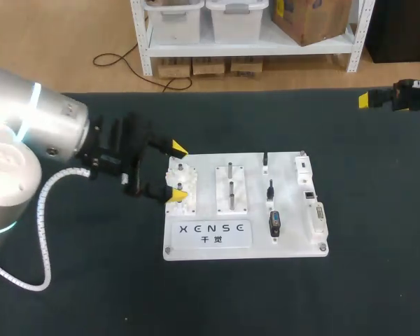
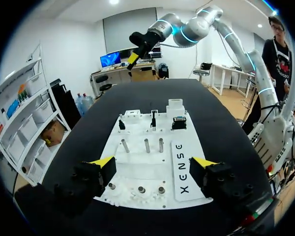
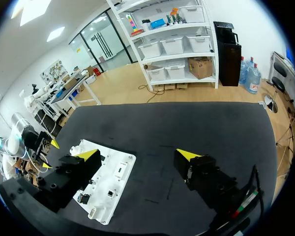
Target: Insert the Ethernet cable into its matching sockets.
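Note:
The white task board [image 1: 206,234] lies mid-table. Near its right side stand three small black plugs [image 1: 274,224], with white socket blocks [image 1: 315,218] along the right edge; I cannot tell which plug is the Ethernet one. My left gripper [image 1: 177,172] is open at the board's left end, its yellow tips straddling the white gear fixture [image 1: 181,183] without touching it. In the left wrist view the open left gripper [image 2: 154,162] faces along the board [image 2: 187,169], with the plugs [image 2: 178,123] at its far end. My right gripper [image 1: 368,99] hangs open above the table's far right, holding nothing; the right wrist view shows it [image 3: 137,155] beside the board [image 3: 119,169].
A fixture with upright metal pegs [image 1: 231,189] sits in the board's middle, and a lettered label plate [image 1: 213,233] at its front. Black tabletop [image 1: 364,182] surrounds the board on all sides.

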Motion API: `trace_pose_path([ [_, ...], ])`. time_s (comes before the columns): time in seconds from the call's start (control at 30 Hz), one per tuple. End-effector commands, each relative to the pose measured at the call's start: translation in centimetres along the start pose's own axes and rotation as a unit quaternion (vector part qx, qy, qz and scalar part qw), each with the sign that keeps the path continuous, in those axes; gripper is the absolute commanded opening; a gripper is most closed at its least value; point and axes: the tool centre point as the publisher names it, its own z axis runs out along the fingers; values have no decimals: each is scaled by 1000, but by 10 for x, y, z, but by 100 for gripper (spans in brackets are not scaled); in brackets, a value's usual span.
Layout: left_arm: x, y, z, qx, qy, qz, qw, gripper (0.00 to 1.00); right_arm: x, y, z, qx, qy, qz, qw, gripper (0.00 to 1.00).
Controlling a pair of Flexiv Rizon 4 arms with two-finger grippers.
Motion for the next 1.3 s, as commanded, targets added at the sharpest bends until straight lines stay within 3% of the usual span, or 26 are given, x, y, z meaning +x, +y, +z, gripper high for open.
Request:
trace_pose_path([
  [0.03,-1,1,7,2,26,-3,1000,100,0,0,0,-1,0,0,1000,100],
  [0.5,-1,1,7,2,26,-3,1000,100,0,0,0,-1,0,0,1000,100],
  [0.7,-1,1,7,2,26,-3,1000,100,1,48,4,51,64,-24,996,100],
  [0.97,-1,1,7,2,26,-3,1000,100,28,111,16,132,134,-26,982,100],
  [1.13,-1,1,7,2,26,-3,1000,100,52,130,33,172,169,8,970,100],
  [1.3,-1,1,7,2,26,-3,1000,100,73,143,51,186,199,11,962,100],
])
